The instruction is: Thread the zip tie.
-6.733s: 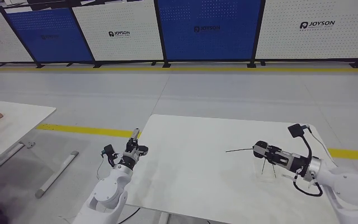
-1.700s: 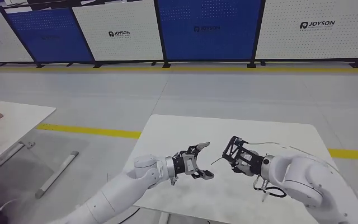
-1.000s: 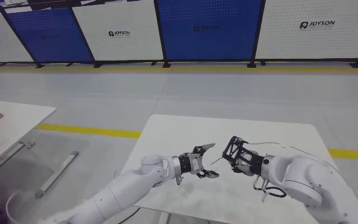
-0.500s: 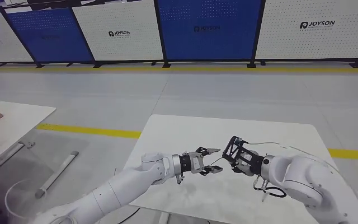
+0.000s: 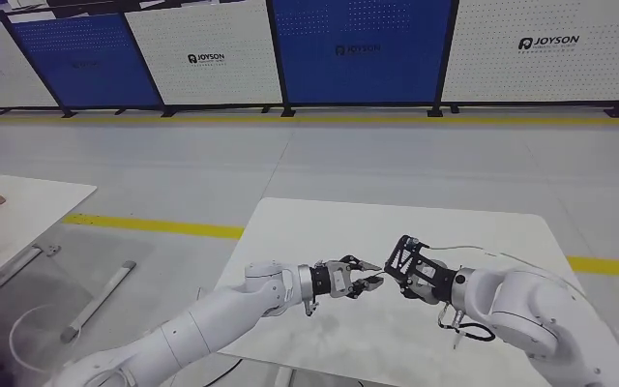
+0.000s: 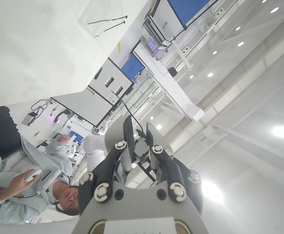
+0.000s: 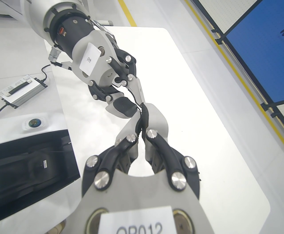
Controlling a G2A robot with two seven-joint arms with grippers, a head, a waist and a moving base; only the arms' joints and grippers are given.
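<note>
My right gripper (image 7: 142,119) is shut on a thin black zip tie (image 7: 142,106), holding it above the middle of the white table (image 5: 319,223). The strap pokes out past its fingertips toward my left gripper (image 7: 138,106). The left gripper's fingers sit on either side of the strap with a small gap showing, so it is open. In the top view the left gripper (image 5: 372,282) and the right gripper (image 5: 395,275) meet tip to tip. The left wrist view shows the left gripper (image 6: 139,130) with the right gripper's tip just beyond it.
Spare black zip ties (image 6: 111,21) lie on the table toward the right arm's side. A grey box with a cable (image 7: 21,88) rests on a neighbouring surface beyond the table's edge. Bare tabletop stretches behind both grippers.
The left arm came from the table's left edge to the middle and narrowed its wide-open jaws around the strap. The right gripper brought the tie to the centre and has held still since.
</note>
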